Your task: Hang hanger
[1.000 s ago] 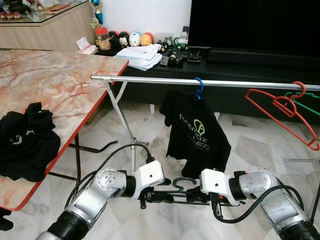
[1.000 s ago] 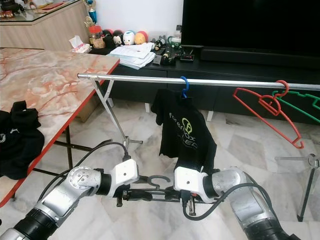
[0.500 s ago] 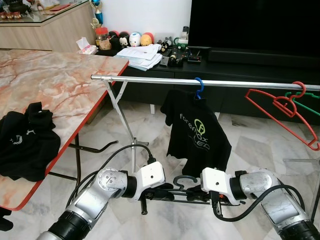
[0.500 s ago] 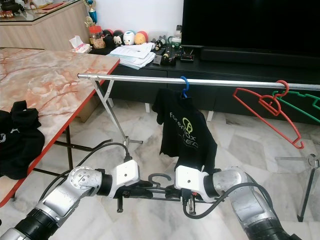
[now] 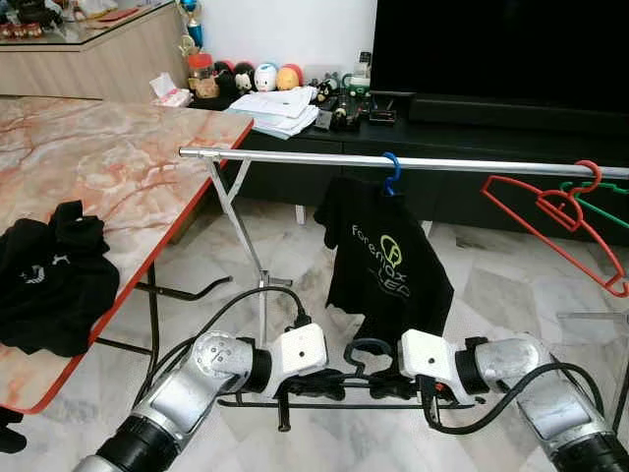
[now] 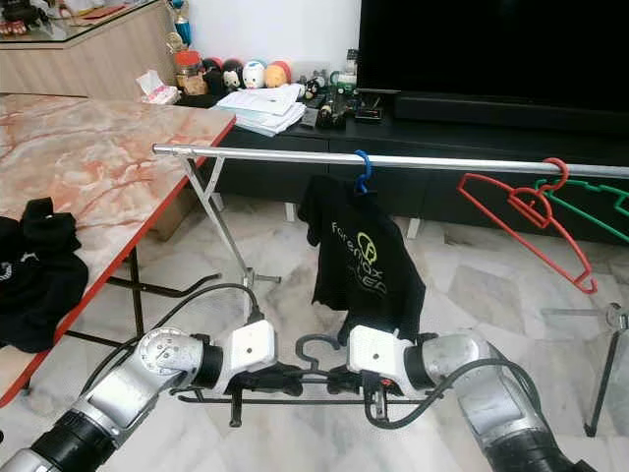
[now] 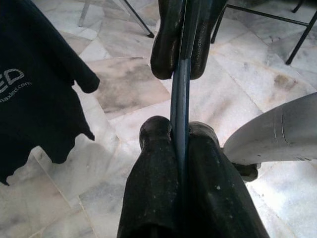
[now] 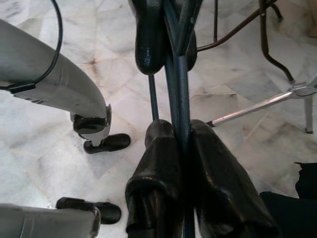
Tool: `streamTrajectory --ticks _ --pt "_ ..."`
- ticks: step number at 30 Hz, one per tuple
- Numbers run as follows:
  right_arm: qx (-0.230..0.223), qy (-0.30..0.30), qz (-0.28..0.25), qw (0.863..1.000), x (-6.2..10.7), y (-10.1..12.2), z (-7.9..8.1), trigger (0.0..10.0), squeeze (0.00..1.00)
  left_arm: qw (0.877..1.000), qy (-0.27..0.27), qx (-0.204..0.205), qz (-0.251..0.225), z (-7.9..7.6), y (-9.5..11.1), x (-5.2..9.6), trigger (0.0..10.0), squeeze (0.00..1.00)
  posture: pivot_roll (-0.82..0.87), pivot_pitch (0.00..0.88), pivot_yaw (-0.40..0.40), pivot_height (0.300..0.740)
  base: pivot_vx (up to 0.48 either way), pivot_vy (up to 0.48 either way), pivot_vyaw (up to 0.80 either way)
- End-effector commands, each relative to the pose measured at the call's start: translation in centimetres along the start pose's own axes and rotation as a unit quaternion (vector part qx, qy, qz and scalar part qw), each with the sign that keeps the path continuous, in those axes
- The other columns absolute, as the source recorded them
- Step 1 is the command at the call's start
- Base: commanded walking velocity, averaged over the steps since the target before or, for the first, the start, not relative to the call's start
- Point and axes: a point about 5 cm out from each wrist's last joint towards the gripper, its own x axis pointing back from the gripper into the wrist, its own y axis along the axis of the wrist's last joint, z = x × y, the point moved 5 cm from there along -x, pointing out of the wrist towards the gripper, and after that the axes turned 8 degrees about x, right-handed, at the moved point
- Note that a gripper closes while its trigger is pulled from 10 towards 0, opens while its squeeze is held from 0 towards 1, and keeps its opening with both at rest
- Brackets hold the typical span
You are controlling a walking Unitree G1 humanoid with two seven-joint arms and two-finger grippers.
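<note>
Scanning from the left: a crumpled black garment [image 5: 49, 285] lies on the red-edged marble-patterned counter [image 5: 118, 157], apart from the work. Low in front of the robot, the left hand [image 5: 313, 383] is clamped on the thin dark blue-black wire hanger [image 5: 334, 391], its two pads pressed flat against the wire in the left wrist view. The right hand [image 5: 385, 385] is clamped likewise on the same wire from the opposite side, so both hands face each other. Judgement: a two-sided grip keeps the light frame from swinging and holds its hook [image 5: 366, 346] upright for the lift. The horizontal silver metal rail [image 5: 295, 157] stands well above and beyond. On it hang a black printed T-shirt [image 5: 388, 261] on a blue hook, then a red wire hanger [image 5: 560, 221], then a green one [image 5: 604, 202]. The bare stretch of rail left of the shirt looks the likeliest landing spot.
</note>
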Motion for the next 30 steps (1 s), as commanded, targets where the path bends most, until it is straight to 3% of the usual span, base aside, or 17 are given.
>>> streamTrajectory --ticks 1,8,15,22,27,28,29,30 --pt "-0.007 0.027 0.008 1.000 -0.1 -0.8 0.8 10.0 1.00 1.000 0.021 0.004 0.005 0.9 -0.3 0.7 0.0 0.00 0.06 0.106 0.059 0.740 0.000 0.000 0.00" --pt "-0.024 0.038 0.015 0.999 0.0 -1.7 1.3 10.0 1.00 1.000 0.011 -0.006 0.009 0.6 -0.5 0.8 0.0 0.00 0.05 0.100 0.058 0.740 0.000 0.000 0.00" --pt "-0.028 0.053 0.036 0.998 0.0 -3.0 1.7 10.0 1.00 0.998 0.008 -0.030 0.046 0.6 -1.5 1.5 0.0 0.00 0.06 0.094 0.054 0.740 0.000 0.000 0.00" --pt "-0.025 0.017 0.021 0.999 -0.2 -2.5 0.2 10.0 1.00 0.996 -0.004 -0.041 0.079 0.2 -2.6 1.9 0.0 0.00 0.06 0.087 0.052 0.740 0.000 0.000 0.00" --pt "-0.021 -0.040 -0.004 0.999 -0.8 -1.6 -1.7 10.0 0.97 0.994 -0.014 -0.048 0.093 0.0 -2.9 2.2 0.0 0.00 0.07 0.087 0.051 0.740 0.000 0.000 0.00" --pt "-0.021 -0.048 -0.008 0.999 -0.8 -1.5 -2.0 10.0 0.71 0.994 -0.014 -0.048 0.094 0.0 -2.9 2.2 0.0 0.00 0.07 0.087 0.051 0.740 0.000 0.000 0.00" --pt "-0.022 -0.066 -0.014 0.997 -0.8 -1.3 -2.6 10.0 0.00 0.994 -0.017 -0.046 0.098 -0.1 -3.1 2.3 0.0 0.00 0.06 0.090 0.051 0.740 0.000 0.000 0.00" --pt "-0.023 -0.072 -0.016 0.997 -0.8 -1.3 -2.8 10.0 0.00 0.994 -0.018 -0.046 0.099 -0.2 -3.2 2.4 0.0 0.00 0.06 0.090 0.051 0.740 0.000 0.000 0.00"
